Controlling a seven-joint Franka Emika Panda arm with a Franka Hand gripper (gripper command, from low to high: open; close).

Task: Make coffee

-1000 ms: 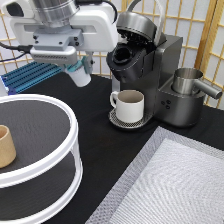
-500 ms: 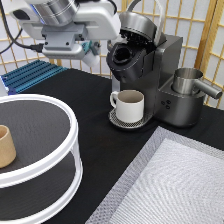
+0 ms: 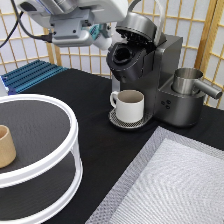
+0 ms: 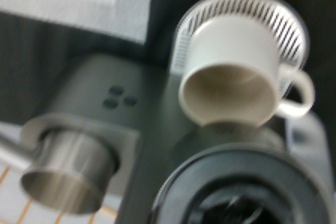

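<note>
My gripper (image 3: 98, 39) is high at the exterior view's top, just left of the black coffee machine (image 3: 165, 65). It seems shut on the small white coffee pod (image 3: 101, 40) with a light-blue top. The machine's lid (image 3: 137, 22) is raised and its pod chamber (image 3: 123, 55) is open, close to the right of the pod. A cream-white handled mug (image 3: 130, 105) stands empty on the drip tray under the chamber. The wrist view looks down on the mug (image 4: 225, 85) and the open chamber (image 4: 232, 200).
A steel cup (image 3: 186, 80) sits on the machine's right side and shows in the wrist view (image 4: 67, 170). A tan handleless cup (image 3: 5, 146) stands on a white round two-tier shelf (image 3: 60, 165) at the left. A blue rack (image 3: 30, 75) lies behind; a grey mat (image 3: 170, 185) is at the bottom right.
My gripper has moved up and to the right with the pod, from over the blue rack to beside the machine's open chamber.
</note>
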